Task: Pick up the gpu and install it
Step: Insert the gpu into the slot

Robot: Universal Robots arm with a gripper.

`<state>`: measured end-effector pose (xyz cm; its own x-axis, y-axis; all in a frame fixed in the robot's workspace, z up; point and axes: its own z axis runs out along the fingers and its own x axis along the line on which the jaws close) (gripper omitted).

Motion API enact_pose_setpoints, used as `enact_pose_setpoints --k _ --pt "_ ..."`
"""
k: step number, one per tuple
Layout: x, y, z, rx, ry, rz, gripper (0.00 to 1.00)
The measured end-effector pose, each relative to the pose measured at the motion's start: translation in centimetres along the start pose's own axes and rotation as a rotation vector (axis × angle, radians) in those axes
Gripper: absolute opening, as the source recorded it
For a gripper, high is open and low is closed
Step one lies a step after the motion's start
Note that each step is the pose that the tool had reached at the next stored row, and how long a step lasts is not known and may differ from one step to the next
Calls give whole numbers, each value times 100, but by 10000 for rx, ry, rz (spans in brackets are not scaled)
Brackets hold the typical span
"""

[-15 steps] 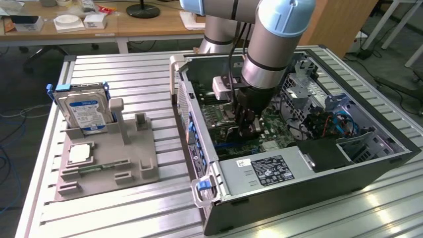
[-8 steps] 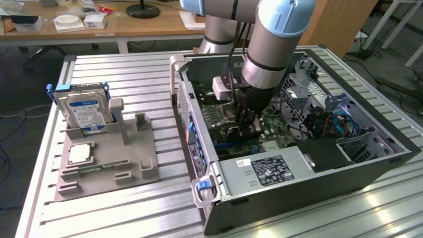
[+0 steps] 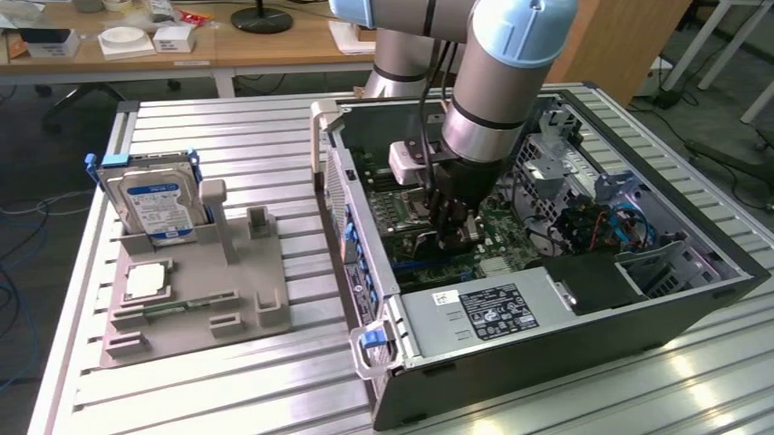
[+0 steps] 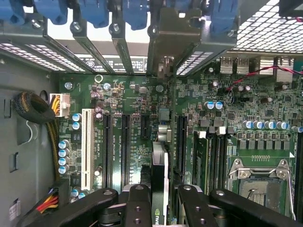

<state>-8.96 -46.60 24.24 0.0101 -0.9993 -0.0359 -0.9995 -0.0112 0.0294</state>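
We saw a robot arm reaching down into an open desktop computer case (image 3: 677, 299) that lay on its side on a slatted metal table (image 3: 217, 390). In the exterior view, the gripper (image 3: 458, 237) was low inside the case, just above the green motherboard (image 3: 411, 213).

In the wrist view, the gripper (image 4: 160, 201) had its two black fingers (image 4: 137, 205) clenched on the gpu (image 4: 159, 163), a thin dark card seen edge-on as a slim strip running between them. The card stood upright over the motherboard (image 4: 132, 99), in line with a gap between the long black expansion slots (image 4: 125, 142), and its silver bracket end (image 4: 163, 64) reached up toward the row of blue slot clips (image 4: 94, 12) along the case wall. We could not tell whether the card's edge was fully seated in a slot or only touching it. A white slot (image 4: 87, 146) lay to one side of the black ones, and the empty processor socket (image 4: 258, 182) with its metal frame lay to the other.

At the exterior view's left, well apart from the case, a grey parts holder (image 3: 194, 290) sat on the table. A silver hard drive (image 3: 155, 201) with a blue-and-white label stood upright in it, and a small green memory stick (image 3: 181, 306) stood on its long edge near its front.
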Motion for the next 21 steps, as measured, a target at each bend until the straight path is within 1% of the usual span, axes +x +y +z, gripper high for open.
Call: enact_pose_setpoints --k 6,10,15,18,21 --pt "-1 -1 0 -1 -1 -2 27" --pt "-6 -21 0 -9 0 -1 27" --pt "-7 -25 0 -15 0 0 27" --pt "-7 -34 0 -70 -2 2 27" --pt "-6 -52 -1 -181 -2 6 27"
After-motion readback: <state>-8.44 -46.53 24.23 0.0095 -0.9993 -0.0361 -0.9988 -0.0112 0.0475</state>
